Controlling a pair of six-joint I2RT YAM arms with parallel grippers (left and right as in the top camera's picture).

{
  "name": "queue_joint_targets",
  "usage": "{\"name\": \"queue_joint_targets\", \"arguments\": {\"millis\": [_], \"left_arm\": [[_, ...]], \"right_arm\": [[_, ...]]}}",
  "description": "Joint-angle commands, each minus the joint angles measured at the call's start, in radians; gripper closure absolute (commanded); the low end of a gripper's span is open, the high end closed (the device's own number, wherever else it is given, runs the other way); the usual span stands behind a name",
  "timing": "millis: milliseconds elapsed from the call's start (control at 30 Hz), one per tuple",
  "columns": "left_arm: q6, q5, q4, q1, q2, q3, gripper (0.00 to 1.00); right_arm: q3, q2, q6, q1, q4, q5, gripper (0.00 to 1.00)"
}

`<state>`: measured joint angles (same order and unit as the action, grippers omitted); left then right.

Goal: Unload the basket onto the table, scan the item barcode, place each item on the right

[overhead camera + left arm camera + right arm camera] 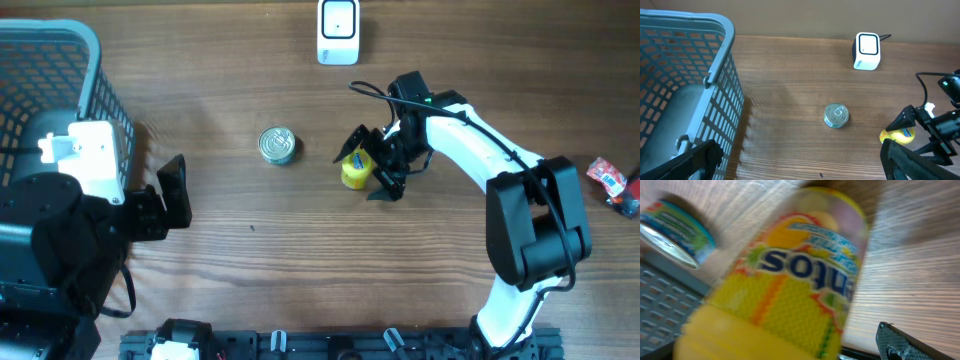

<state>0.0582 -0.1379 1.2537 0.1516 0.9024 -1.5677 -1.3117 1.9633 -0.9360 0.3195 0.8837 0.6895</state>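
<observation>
The item, a yellow Mentos candy tub (354,171), stands on the wooden table between the fingers of my right gripper (369,165). That gripper is open; a gap shows between the tub (790,280) and the right finger (905,342). The tub fills the right wrist view, blurred, and no barcode can be made out. The white scanner (338,32) stands at the table's far edge, above the tub. My left gripper (800,162) is open and empty near the basket, far left of the tub (897,135).
A small tin can (278,145) stands just left of the tub. A blue-grey wire basket (95,60) fills the far left corner. A red packet (608,174) lies at the right edge. The scanner's cable runs off the far edge.
</observation>
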Motion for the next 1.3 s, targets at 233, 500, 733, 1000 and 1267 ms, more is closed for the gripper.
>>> {"name": "queue_joint_targets", "arguments": {"millis": [233,500,733,1000,1267], "left_arm": [[0.010,-0.014,-0.035,0.002,0.031,-0.001,0.00],[0.010,-0.013,-0.034,0.002,0.058,-0.001,0.00],[0.029,-0.014,-0.029,0.002,0.058,-0.001,0.00],[0.029,-0.014,-0.014,0.002,0.058,-0.001,0.00],[0.028,-0.014,-0.006,0.002,0.058,-0.001,0.00]], "right_arm": [[-0.003,-0.351,0.039,0.112,0.122,-0.514,0.00],[-0.003,-0.378,-0.075,0.190,0.334,-0.794,0.00],[-0.003,-0.309,-0.166,0.224,0.143,-0.725,0.00],[-0.003,-0.181,-0.283,0.252,0.084,-0.734,0.00],[-0.003,-0.068,-0.331,0.251,0.023,-0.741,0.00]]}}
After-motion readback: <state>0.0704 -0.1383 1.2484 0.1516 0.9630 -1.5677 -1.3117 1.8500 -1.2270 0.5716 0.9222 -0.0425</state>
